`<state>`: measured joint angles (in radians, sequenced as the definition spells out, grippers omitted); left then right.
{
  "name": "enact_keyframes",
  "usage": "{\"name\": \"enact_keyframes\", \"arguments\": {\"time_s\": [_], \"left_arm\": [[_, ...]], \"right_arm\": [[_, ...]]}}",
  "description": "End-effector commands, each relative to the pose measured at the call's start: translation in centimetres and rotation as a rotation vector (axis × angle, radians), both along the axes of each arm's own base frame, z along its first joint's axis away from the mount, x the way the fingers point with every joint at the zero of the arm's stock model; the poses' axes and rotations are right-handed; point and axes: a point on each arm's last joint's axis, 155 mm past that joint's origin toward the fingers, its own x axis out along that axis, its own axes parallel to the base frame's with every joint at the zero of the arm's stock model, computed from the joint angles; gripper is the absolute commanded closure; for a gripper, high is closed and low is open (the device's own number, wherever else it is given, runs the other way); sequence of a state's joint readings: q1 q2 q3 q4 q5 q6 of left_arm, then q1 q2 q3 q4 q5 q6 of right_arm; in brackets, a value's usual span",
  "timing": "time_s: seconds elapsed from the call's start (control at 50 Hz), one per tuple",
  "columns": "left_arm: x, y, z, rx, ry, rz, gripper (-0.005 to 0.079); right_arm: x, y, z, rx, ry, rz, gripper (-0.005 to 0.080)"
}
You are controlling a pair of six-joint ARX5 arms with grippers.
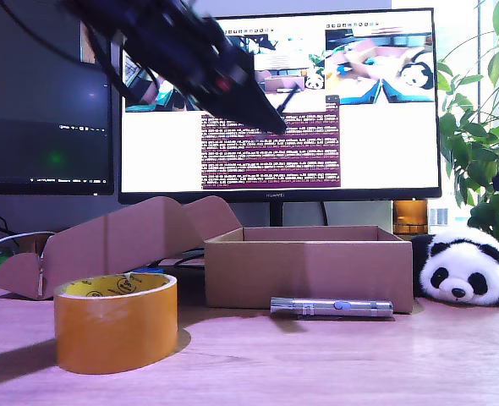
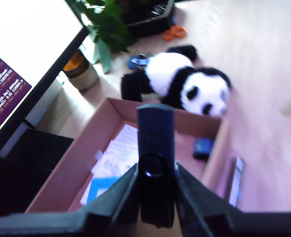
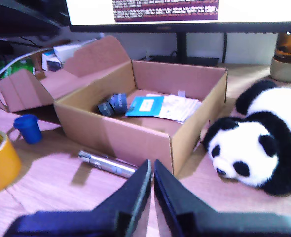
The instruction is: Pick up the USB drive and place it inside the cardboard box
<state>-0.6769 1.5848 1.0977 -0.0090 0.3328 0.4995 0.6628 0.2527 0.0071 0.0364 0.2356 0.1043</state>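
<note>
Wooden desk, monitors behind; my first gripper (image 2: pixel 155 190) clamps the USB drive (image 2: pixel 155 163) above the cardboard box (image 2: pixel 61 180), while my second gripper (image 3: pixel 152 190) hangs closed, empty.

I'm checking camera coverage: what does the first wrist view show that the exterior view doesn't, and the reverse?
Only the first wrist view: the USB drive clamped in my first end effector, and papers lying inside the cardboard box.

Only the exterior view: the yellow tape roll and the bent cardboard piece.

Both: the box, the toy panda, the silver pen-like cylinder and the monitor.
</note>
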Motion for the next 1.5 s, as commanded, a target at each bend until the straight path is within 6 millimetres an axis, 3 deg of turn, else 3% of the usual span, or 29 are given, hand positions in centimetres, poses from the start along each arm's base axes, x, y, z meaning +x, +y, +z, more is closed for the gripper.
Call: {"name": "enact_keyframes", "arguments": {"time_s": [0.0, 0.26, 0.52, 1.08, 1.48], "left_arm": [[0.7, -0.5, -0.2, -0.020, -0.002, 0.006, 0.0651], [2.0, -2.0, -1.0, -0.089, 0.019, 0.014, 0.0651], [3.4, -3.2, -1.4, -0.108, 0.072, 0.036, 0.0651], [5.6, -5.5, -4.4, -0.017, 0.298, 0.066, 0.0651], [5.7, -6.1, -9.1, 0.063, 0.474, 0.104, 0.0651]], "right_arm": [[0.0, 0.0, -0.3, -0.011, 0.009, -0.001, 0.0765], [-0.3, -0.4, -1.9, -0.059, 0.059, -0.005, 0.0765], [-0.4, -0.4, -2.1, -0.064, 0.066, -0.005, 0.0765], [-0.4, -0.4, -2.2, -0.065, 0.067, -0.005, 0.0765], [-0.4, -0.4, -2.2, -0.066, 0.068, -0.006, 0.0765]]}}
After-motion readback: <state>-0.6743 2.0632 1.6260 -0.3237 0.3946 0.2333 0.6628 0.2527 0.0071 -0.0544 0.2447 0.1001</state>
